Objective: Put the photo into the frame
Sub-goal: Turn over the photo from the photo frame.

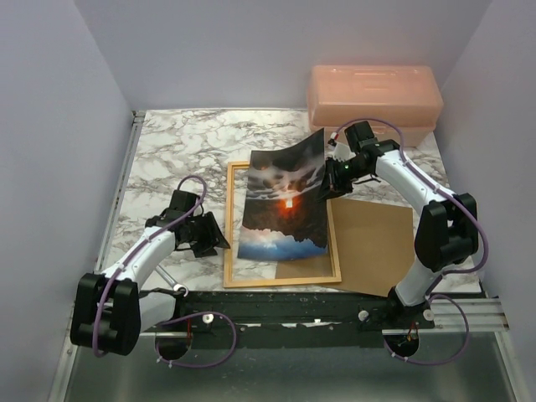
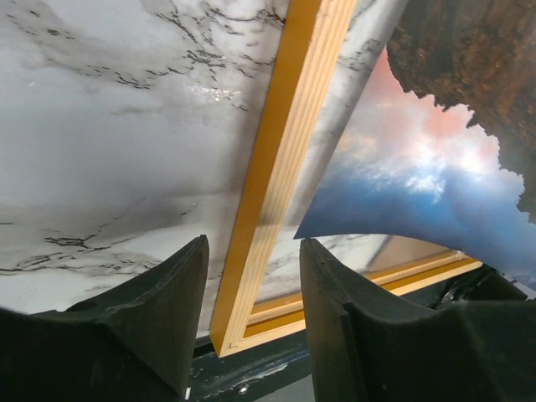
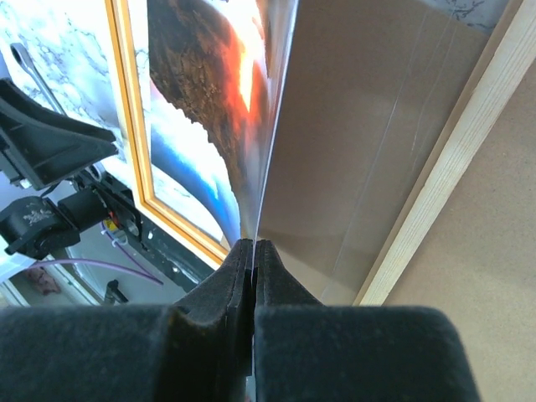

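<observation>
The photo (image 1: 285, 201) shows a red sun over dark rocks. It stands bowed over the orange frame (image 1: 281, 281), its lower edge down inside the frame and its upper right corner lifted. My right gripper (image 1: 332, 174) is shut on the photo's right edge. In the right wrist view the print's thin edge (image 3: 261, 167) runs straight into the closed right gripper (image 3: 254, 247). My left gripper (image 1: 211, 234) hovers at the frame's left rail near its front corner. In the left wrist view, the left gripper (image 2: 254, 251) is open, and the rail (image 2: 276, 167) shows between its fingers, with the photo's blue corner (image 2: 402, 193) beside them.
A plain brown board (image 1: 377, 243) lies flat just right of the frame. A pink translucent box (image 1: 373, 92) stands at the back right. Marble tabletop (image 1: 184, 151) stretches left of the frame, with a black rail (image 1: 293, 310) along the near edge.
</observation>
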You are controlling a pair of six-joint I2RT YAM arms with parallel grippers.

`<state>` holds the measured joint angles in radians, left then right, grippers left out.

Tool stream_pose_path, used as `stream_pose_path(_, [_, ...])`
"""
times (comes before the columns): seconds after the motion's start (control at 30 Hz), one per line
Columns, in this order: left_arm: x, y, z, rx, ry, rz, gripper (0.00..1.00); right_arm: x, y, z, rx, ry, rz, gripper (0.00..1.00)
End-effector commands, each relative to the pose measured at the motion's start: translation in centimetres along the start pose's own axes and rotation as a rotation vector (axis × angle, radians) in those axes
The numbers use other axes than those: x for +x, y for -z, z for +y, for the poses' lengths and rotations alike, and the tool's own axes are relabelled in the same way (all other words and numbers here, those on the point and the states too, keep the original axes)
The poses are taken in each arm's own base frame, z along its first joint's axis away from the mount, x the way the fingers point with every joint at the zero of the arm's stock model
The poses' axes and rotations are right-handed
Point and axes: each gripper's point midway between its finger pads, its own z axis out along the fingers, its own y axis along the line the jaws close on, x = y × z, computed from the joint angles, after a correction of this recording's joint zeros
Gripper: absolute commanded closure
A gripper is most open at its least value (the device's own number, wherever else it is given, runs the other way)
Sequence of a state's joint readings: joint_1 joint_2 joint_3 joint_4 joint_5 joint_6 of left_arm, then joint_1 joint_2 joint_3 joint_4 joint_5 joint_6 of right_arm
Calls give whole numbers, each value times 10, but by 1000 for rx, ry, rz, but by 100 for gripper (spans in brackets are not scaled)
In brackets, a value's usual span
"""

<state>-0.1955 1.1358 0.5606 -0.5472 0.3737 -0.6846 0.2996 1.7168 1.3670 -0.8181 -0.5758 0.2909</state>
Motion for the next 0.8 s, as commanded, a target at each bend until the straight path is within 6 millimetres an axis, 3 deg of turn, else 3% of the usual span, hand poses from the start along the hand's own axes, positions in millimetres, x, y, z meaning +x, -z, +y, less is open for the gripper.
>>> stream_pose_path(0.0, [-11,-6,2,-29,-24,-26,52,5,8,9,-29,7,42,100])
stream_pose_path(0.3, [-7,-17,9,-75,-36,-8,63,14,9,17,-67,-8,84,99])
stream_pose_path(0.63, [-2,-22,16,-118,-54,3,68,26,2,21,-69,-6,128,99])
stream_pose_path(0.77, [-2,-22,15,-118,-58,1,68,21,6,25,-68,4,103,99])
